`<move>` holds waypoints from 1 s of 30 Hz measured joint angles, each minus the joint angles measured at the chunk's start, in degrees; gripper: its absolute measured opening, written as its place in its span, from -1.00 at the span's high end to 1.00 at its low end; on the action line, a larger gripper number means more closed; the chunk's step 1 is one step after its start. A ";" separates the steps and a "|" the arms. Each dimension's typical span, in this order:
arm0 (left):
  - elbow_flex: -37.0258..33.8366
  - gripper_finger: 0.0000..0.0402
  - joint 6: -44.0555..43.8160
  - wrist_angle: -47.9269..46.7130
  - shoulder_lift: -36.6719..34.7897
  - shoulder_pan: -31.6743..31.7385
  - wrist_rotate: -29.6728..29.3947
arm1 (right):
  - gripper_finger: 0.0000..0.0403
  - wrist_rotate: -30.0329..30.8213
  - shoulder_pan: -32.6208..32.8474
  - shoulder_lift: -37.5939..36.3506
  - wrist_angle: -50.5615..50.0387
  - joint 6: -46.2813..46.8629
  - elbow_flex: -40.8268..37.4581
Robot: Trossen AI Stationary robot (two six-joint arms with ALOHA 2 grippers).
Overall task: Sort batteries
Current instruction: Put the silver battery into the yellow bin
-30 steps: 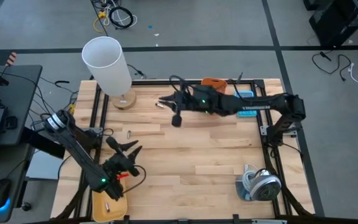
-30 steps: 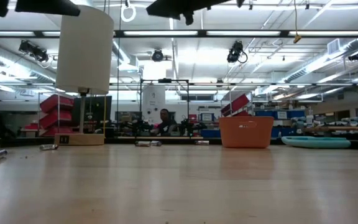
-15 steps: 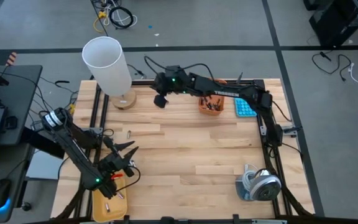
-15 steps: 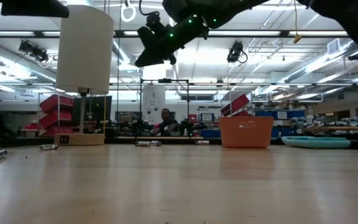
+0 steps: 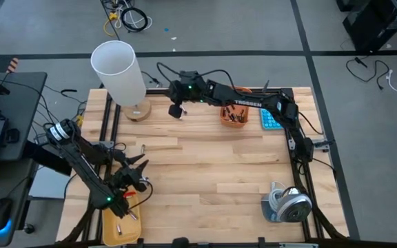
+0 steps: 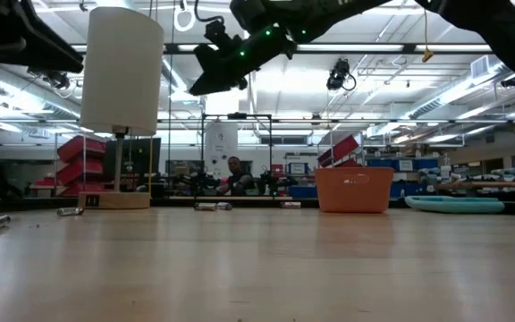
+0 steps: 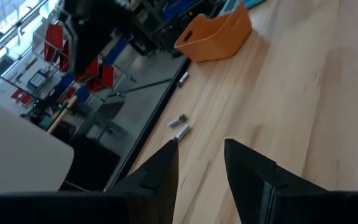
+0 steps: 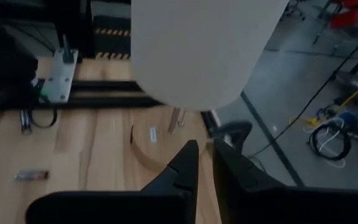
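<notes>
High view: batteries [image 5: 143, 148] near lamp [image 5: 119, 69] look light, slick, rigid; pinch mid-barrel. Left gripper [image 5: 138, 173] fingers apart, right gripper [image 5: 178, 109] nearly closed, both empty.

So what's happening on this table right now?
A two-arm robot is sorting batteries. The right gripper hangs in the air at the far edge beside the white lamp, fingers nearly together, nothing visibly held. The left gripper hovers open near the yellow tray. Loose batteries lie on the table, and the orange bin holds several.
</notes>
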 joint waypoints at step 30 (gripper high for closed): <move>-4.37 0.35 -7.32 0.02 0.02 0.22 -1.05 | 0.70 -5.56 -2.21 11.20 -14.60 7.75 -0.28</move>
